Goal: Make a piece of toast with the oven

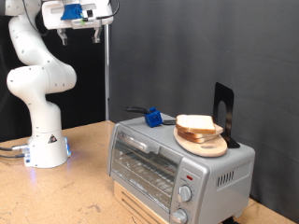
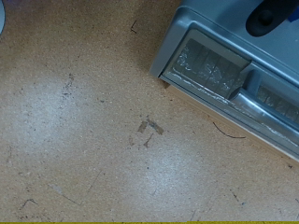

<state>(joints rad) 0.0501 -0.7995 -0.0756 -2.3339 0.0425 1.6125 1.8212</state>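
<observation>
At the exterior view's left stands the white Franka arm [image 1: 37,84], its base [image 1: 47,149] bolted to the wooden table [image 1: 84,191]. The arm bends up and over, so that the gripper [image 1: 78,39] hangs at the exterior view's top, high above the table and well apart from everything on it. Nothing shows between its fingers; the fingers stand wide apart.

Further to the right sits the oven [image 1: 177,168], a small silver toaster oven with its glass door closed and two round knobs [image 1: 184,201] on its right panel. It rests on a pale wooden board [image 1: 140,207]. On the oven's top, towards the left, lies a blue object [image 1: 151,119] with a dark handle. Right of that is a round wooden plate [image 1: 204,142], and a stack of toast [image 1: 198,124] lies on the plate, pale with a light-brown crust. Behind the plate stands a black upright bracket [image 1: 224,110].

The wrist view looks down on the scuffed table [image 2: 103,131] with one corner of the oven [image 2: 234,65] in sight; the fingers do not show there.
</observation>
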